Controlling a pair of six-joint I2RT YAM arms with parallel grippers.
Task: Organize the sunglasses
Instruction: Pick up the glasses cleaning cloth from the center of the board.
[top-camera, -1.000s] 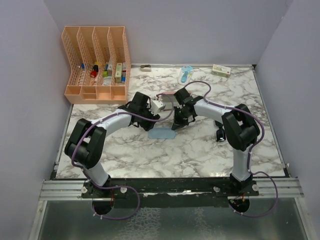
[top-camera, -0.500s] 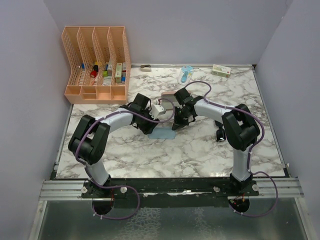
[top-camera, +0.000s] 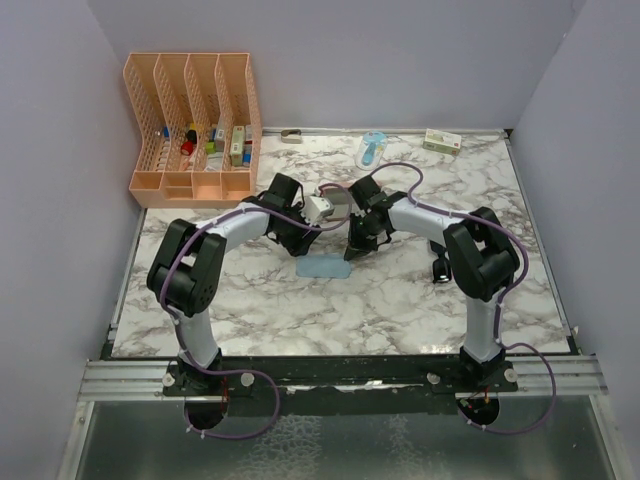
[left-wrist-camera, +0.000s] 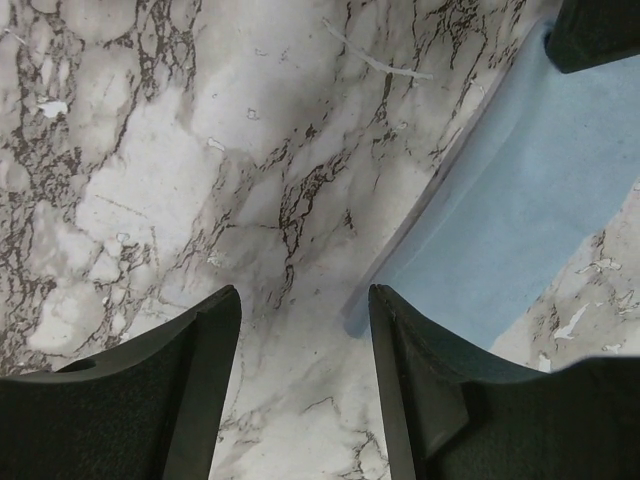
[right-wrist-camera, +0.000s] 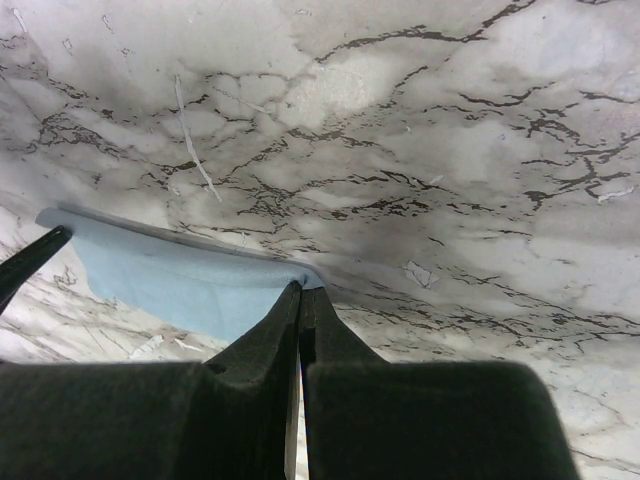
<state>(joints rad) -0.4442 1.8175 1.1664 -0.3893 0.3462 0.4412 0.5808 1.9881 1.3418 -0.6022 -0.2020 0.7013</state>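
A light blue cloth (top-camera: 324, 267) lies flat on the marble table (top-camera: 400, 300). My right gripper (top-camera: 352, 250) is shut on its right corner, seen close in the right wrist view (right-wrist-camera: 301, 290) with the cloth (right-wrist-camera: 190, 275) under the fingertips. My left gripper (top-camera: 303, 242) is open and empty, low over bare marble by the cloth's left corner (left-wrist-camera: 303, 295); the cloth (left-wrist-camera: 520, 220) lies to its right. A pink case (top-camera: 334, 194) shows partly between the two wrists. A small black thing, likely the sunglasses (top-camera: 440, 268), lies beside my right arm, partly hidden.
An orange file organizer (top-camera: 195, 120) with small items stands at the back left. A blue and white object (top-camera: 372, 148), a small box (top-camera: 441, 140) and a metal clip (top-camera: 291, 135) lie along the back edge. Walls close three sides.
My left wrist has moved a little toward the back and right, its elbow swinging inward. My right gripper and the cloth have barely moved.
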